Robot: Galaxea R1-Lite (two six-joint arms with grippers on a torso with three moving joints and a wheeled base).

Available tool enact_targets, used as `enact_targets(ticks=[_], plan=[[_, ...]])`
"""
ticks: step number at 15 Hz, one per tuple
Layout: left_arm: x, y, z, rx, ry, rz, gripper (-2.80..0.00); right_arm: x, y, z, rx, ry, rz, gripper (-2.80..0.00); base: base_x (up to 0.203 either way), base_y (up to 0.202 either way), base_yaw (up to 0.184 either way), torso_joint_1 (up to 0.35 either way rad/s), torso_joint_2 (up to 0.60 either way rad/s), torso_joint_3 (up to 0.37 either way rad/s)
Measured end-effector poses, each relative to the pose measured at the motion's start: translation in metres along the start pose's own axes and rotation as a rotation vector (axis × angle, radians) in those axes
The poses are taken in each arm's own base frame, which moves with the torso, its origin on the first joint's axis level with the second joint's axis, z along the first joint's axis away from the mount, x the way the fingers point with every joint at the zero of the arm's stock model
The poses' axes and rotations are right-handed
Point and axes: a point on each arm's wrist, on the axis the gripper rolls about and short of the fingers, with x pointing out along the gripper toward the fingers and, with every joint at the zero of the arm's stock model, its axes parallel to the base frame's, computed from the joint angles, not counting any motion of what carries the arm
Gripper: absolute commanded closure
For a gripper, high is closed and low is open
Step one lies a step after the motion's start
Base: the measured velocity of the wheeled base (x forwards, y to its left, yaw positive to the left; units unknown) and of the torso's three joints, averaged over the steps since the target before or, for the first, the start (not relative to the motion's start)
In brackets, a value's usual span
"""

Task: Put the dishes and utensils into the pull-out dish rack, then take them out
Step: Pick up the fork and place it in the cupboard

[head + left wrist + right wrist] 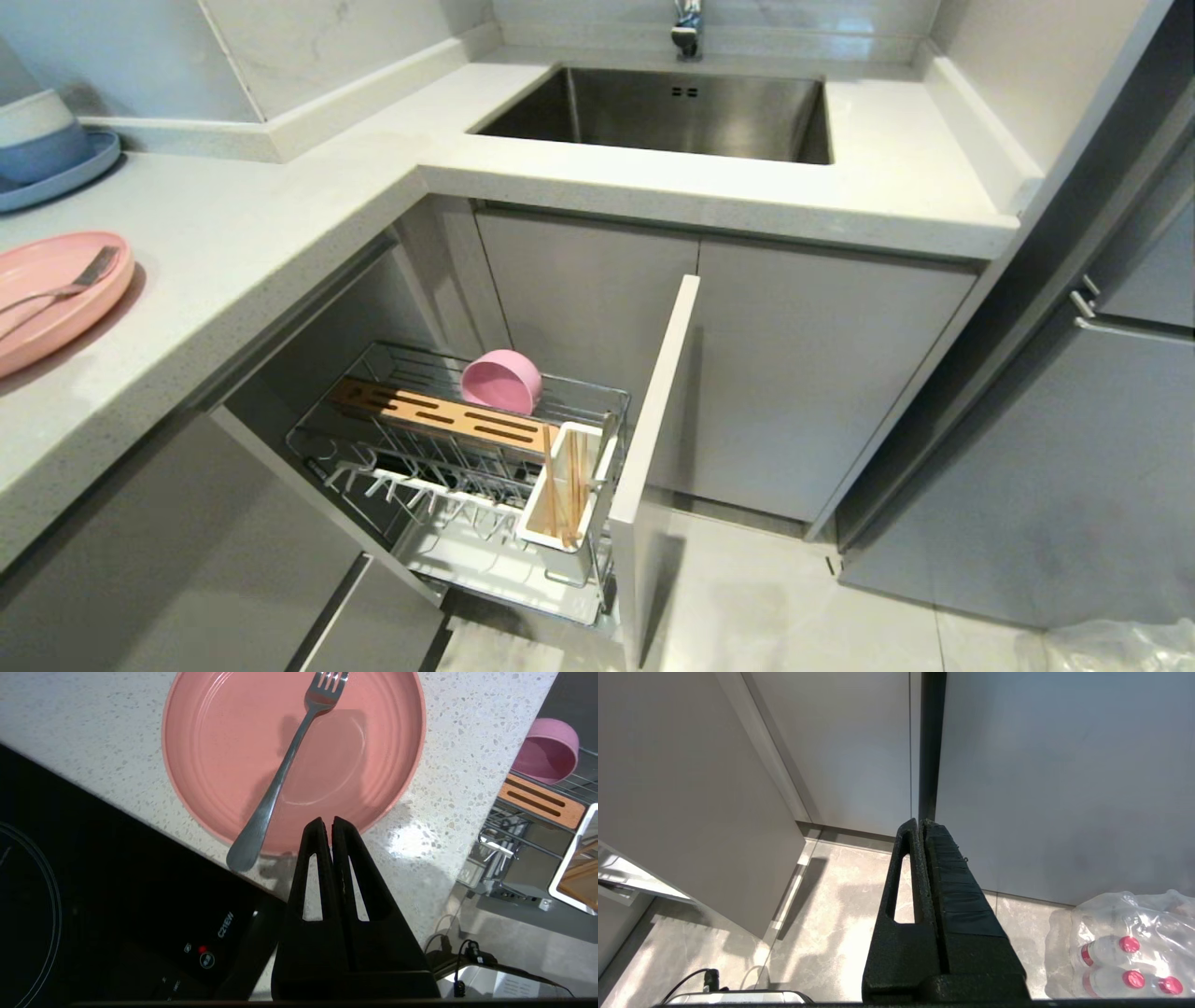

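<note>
Your left pincer [327, 826] hangs over the near rim of the pink plate [299, 760] on the bench [467, 765], jaws pressed together and holding nothing. The fork [280, 777] lies across the plate, handle end over the rim just beside the tips, tines at the plate's far side, so its long axis runs roughly away from the pincer. The pull-out dish rack [448, 467] already holds the pink bowl [502, 380] and the chopsticks [560, 490]. Your right pincer [923, 828], also closed and empty, is parked low by the cabinets, so the left arm is nearer.
</note>
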Motion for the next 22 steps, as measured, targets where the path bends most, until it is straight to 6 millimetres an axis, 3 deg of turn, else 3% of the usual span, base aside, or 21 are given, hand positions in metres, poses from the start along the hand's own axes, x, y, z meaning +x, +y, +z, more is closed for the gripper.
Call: enact_targets(ticks=[6, 16, 17, 22], plan=[[0.023, 0.032, -0.008, 0.009, 0.012, -0.069, 0.00, 0.000, 0.000, 0.000, 0.000, 0.000, 0.000, 0.00, 0.000, 0.000, 0.000, 0.000, 0.00, 0.000], [0.054, 0.056, -0.015, 0.006, 0.042, -0.122, 0.00, 0.000, 0.000, 0.000, 0.000, 0.000, 0.000, 0.00, 0.000, 0.000, 0.000, 0.000, 0.00, 0.000], [0.057, 0.058, -0.015, 0.011, 0.034, -0.143, -2.80, 0.000, 0.000, 0.000, 0.000, 0.000, 0.000, 0.00, 0.000, 0.000, 0.000, 0.000, 0.00, 0.000], [0.071, 0.060, -0.017, 0.010, 0.040, -0.193, -2.80, 0.000, 0.000, 0.000, 0.000, 0.000, 0.000, 0.00, 0.000, 0.000, 0.000, 0.000, 0.00, 0.000]])
